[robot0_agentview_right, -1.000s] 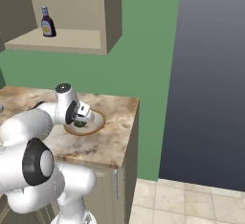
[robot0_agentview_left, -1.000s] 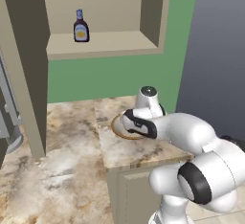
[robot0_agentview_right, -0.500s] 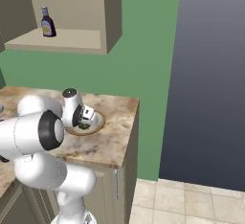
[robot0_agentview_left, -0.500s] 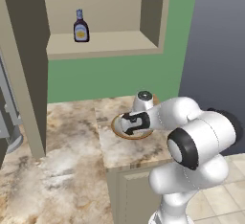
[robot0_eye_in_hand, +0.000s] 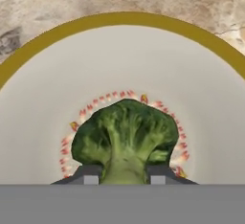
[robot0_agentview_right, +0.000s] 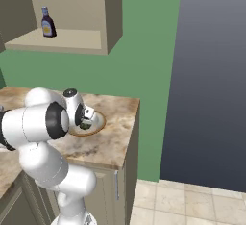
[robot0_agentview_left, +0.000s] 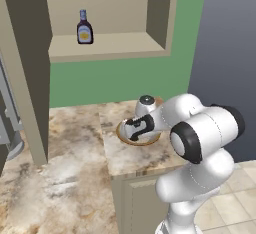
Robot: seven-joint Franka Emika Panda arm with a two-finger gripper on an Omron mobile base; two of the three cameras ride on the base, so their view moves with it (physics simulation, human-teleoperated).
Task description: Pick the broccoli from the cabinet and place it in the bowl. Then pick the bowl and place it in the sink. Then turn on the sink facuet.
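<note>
Even, soft rendered light; faint shadows, no glare

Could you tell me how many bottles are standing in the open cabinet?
1. A single dark sauce bottle stands upright on the cabinet shelf, toward its left side; it also shows in the right base view. The cabinet's far left corner is partly hidden, so another could be there.

The bowl (robot0_agentview_left: 142, 139) sits near the tabletop's (robot0_agentview_left: 75, 143) right end, with bare marble to its left and front. Above it the green wall is open up to the cabinet (robot0_agentview_left: 107, 45) shelf, where a sauce bottle (robot0_agentview_left: 84, 28) stands at the left (the rest of that shelf lies bare). The cabinet's open door hangs above the tabletop, leaving space beneath it. Inside the bowl, the broccoli (robot0_eye_in_hand: 125, 141) fills the centre just ahead of the tool (robot0_eye_in_hand: 124, 177).
</note>
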